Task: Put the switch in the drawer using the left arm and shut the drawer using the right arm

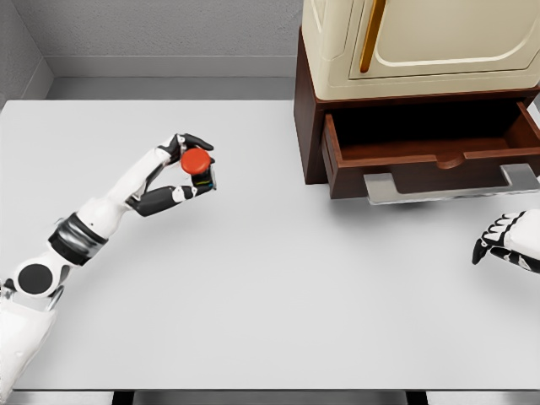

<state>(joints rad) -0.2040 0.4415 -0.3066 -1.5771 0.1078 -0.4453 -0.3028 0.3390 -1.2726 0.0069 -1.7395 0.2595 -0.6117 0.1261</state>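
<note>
left robot hand [187, 169] grips the red switch [197, 161] above the white table [253, 295] — grey walls [169, 29] behind.

You face a white desk [253, 295] under even light; grey walls [169, 29] rise beyond its far edge.

The left arm [101, 215] is white, built of smooth rounded shells. A dark grey ribbed band rings the forearm, and the elbow joint carries a round black cap set in a white housing. The left hand [181, 173] has five fingers, mostly black with small white parts at the joints. The right hand [506, 239] shows at the picture's edge: a white back, black finger joints and black fingertips.
</note>
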